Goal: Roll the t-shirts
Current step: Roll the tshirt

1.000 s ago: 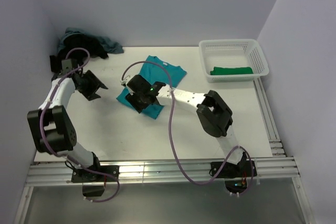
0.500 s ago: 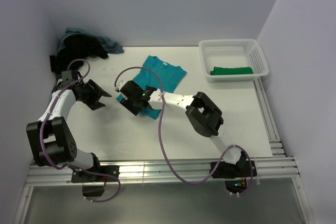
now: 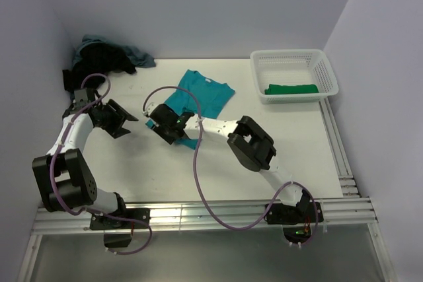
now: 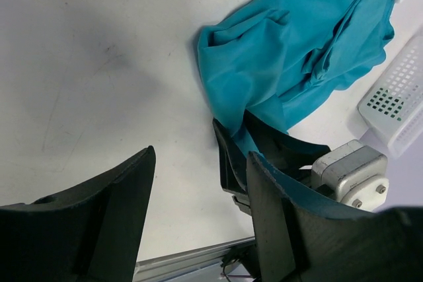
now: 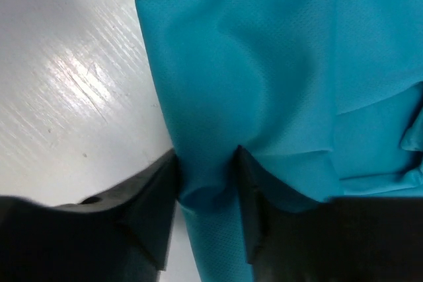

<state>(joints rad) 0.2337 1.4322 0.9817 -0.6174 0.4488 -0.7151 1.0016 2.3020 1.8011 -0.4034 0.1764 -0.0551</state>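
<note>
Your table (image 3: 218, 170) is sitting walled on three sides, with bare room spreading toward its near edge, while the teal t-shirt (image 3: 206, 94) is lying mid-table, its long axis slanting from near-left toward the basket (image 3: 294, 57) at far right. Your right gripper (image 5: 206, 156) is clamping the shirt's near-left edge. Your left gripper (image 4: 200, 163) is hovering just beside it, jaws apart over bare table.

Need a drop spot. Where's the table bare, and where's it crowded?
Bare: table near right, between basket and right arm; also near centre, between left arm and right arm. Crowded: left gripper, right gripper and teal t-shirt mid-left; clothes pile back left.
</note>
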